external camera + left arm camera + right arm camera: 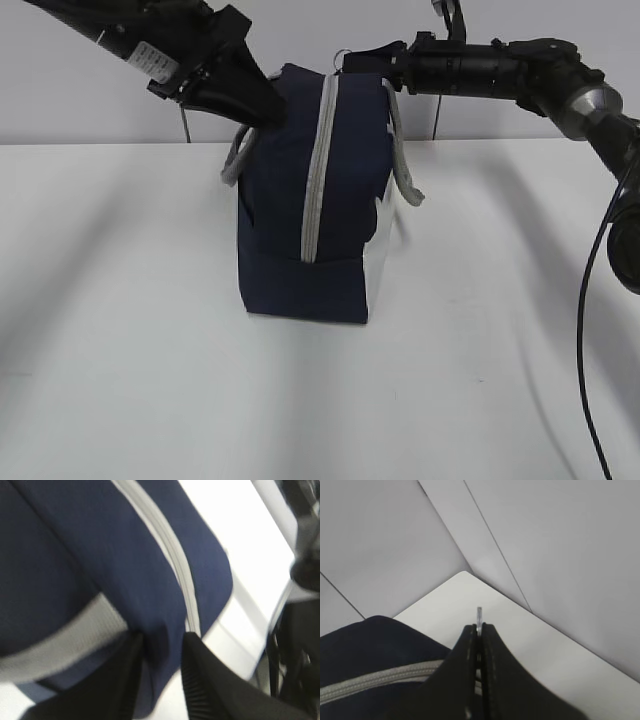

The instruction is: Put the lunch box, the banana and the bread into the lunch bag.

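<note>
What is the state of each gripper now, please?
Left gripper: jaws apart around a fold of the lunch bag; grip cannot be told.
Right gripper: closed on the ring zip-pull.

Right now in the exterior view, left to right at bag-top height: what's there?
Left hand → grey handle → lunch bag's grey zipper band → second grey handle → right arm.

my arms: matte black, left arm (150,55) has white label sticker, right arm (500,72) silver-grey joint, black cable dangling.
</note>
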### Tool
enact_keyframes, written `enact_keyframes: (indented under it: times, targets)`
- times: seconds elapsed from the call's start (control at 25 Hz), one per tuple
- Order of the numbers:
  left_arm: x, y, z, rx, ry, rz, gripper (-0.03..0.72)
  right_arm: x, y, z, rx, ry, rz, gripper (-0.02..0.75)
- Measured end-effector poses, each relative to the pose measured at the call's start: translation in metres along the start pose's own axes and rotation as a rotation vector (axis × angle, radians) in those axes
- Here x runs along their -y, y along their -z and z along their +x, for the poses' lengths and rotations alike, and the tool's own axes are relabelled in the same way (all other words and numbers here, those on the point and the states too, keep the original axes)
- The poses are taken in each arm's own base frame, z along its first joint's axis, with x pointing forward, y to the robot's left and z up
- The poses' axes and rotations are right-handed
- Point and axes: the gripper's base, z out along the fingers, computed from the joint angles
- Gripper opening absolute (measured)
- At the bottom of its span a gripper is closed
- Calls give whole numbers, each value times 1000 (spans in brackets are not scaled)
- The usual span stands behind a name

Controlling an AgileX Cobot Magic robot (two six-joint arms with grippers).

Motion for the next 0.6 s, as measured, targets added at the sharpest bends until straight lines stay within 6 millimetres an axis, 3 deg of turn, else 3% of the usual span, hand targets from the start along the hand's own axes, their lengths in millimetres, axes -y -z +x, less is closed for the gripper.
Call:
enact_keyframes:
  times: [0.2,0.44,0.6]
  targets:
    - [-8,3,-18,207,68,-67,260,-2,0,1,-10,-11,-25,-16]
    - [-21,10,-37,443,111,-179,267,-3,0,1,-11,-14,-29,-16]
    - [-36,3,-42,509,143,-230,282,-3,0,1,-10,-14,-30,-16]
